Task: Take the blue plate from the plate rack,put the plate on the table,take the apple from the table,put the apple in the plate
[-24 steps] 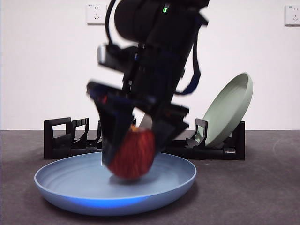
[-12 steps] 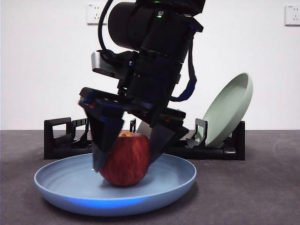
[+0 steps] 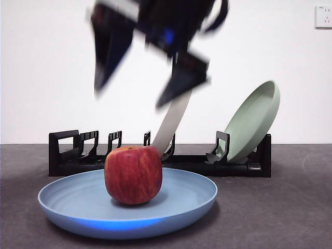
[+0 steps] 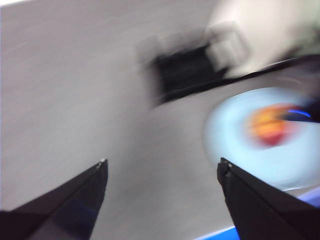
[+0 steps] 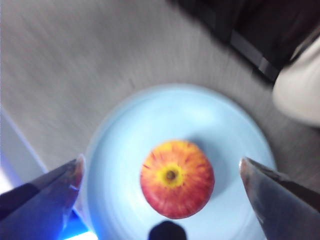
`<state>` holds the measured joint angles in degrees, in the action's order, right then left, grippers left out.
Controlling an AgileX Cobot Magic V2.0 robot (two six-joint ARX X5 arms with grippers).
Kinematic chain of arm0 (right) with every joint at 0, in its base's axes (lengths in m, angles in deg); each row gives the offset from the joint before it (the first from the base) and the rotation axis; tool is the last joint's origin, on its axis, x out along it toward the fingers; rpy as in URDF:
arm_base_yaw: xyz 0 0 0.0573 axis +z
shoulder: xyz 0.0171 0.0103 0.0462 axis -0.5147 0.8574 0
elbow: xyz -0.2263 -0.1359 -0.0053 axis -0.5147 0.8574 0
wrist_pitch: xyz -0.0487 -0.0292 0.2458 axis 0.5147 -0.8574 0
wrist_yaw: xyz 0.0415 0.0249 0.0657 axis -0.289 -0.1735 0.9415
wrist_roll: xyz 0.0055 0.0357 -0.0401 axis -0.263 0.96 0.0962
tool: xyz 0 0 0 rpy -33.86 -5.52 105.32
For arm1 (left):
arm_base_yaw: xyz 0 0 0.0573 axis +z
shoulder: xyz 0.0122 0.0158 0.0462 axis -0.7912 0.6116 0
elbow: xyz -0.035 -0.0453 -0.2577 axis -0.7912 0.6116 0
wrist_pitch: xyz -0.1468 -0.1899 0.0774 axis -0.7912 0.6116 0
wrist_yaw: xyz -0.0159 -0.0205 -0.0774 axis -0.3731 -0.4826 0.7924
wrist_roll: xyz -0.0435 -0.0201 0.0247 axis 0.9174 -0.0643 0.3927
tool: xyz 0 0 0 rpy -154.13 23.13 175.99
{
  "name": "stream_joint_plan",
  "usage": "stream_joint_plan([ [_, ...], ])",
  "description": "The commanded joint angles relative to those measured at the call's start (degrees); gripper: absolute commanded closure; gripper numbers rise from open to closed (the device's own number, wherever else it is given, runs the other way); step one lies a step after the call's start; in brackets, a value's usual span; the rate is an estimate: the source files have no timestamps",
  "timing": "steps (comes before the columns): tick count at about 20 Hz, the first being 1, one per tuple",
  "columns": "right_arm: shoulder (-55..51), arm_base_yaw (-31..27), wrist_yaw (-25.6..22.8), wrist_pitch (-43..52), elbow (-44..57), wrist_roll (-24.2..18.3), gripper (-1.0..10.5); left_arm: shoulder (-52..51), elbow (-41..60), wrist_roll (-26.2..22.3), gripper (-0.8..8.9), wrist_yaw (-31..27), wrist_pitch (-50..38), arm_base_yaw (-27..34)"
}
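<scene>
Front view: apple (image 3: 133,175) sat in blue plate (image 3: 127,207), job looked done. Right gripper (image 5: 160,172) spread wide above, empty. Left gripper (image 4: 162,167) wide too. Next: just pull away.

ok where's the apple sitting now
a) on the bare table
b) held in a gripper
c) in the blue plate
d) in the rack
c: the apple rests in the blue plate, and the right gripper hangs open above it, touching nothing.
</scene>
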<state>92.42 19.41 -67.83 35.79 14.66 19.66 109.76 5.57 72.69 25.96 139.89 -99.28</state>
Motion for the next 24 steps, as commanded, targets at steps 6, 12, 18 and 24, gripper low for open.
stream_joint_plan([
  [6, -13.44, -1.49, -3.13, -5.70, 0.17, -1.33, 8.3, 5.75, 0.22, -12.48, 4.84, 13.81, -13.51, -0.55],
  [12, -22.10, -5.51, -13.20, -14.47, 0.81, -1.99, 9.6, 18.29, 0.22, -20.13, 8.22, 13.66, -20.04, -0.44],
  [18, -37.51, -8.04, -12.66, -6.93, 15.23, -0.33, 9.6, 17.64, 7.15, -22.16, 8.22, 24.20, -29.46, 8.70],
  [24, -51.43, -8.02, -11.54, 8.37, 35.74, 3.89, 9.6, 9.31, 27.17, -20.41, 8.22, 34.16, -44.92, 22.05],
])
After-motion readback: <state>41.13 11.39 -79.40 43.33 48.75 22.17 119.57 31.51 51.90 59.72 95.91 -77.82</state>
